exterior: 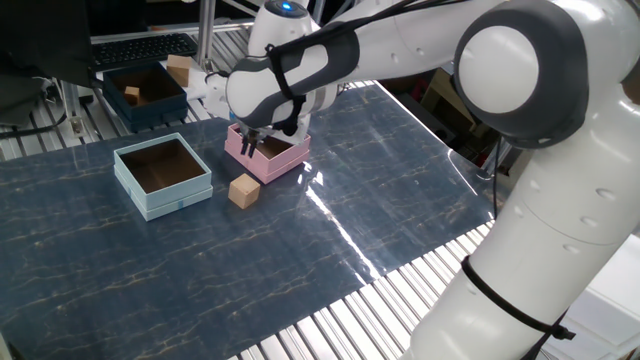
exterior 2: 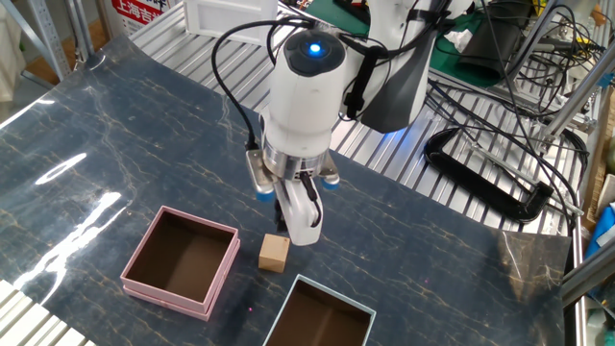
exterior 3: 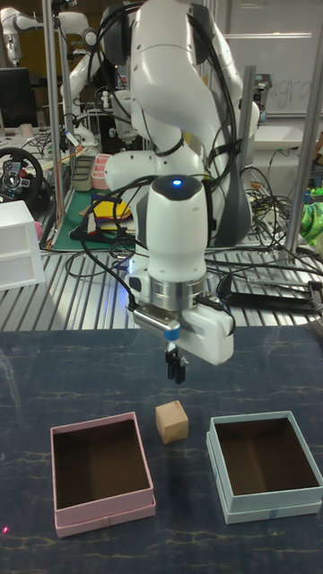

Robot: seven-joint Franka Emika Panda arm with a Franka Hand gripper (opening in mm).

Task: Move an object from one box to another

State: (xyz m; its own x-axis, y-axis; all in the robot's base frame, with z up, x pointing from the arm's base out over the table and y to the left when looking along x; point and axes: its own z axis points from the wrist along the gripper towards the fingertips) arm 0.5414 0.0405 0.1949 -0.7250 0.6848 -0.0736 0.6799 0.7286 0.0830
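The small tan wooden cube (exterior: 244,190) (exterior 2: 274,253) (exterior 3: 172,421) rests on the table mat, outside both boxes. It lies between the pink box (exterior: 285,161) (exterior 2: 200,223) (exterior 3: 103,517) and the light blue box (exterior: 170,203) (exterior 2: 336,294) (exterior 3: 274,508). Both boxes show bare brown insides. My gripper (exterior: 250,143) (exterior 2: 282,224) (exterior 3: 176,369) hangs a little above the mat, just behind the cube and beside the pink box's edge. Its dark fingers point down, pressed close together, with nothing between them.
A dark navy box (exterior: 150,112) with a small wooden block in it stands at the back on the metal slats. A loose tan block (exterior: 179,70) sits behind it. Cables (exterior 2: 500,183) lie on the slatted surface beyond the mat.
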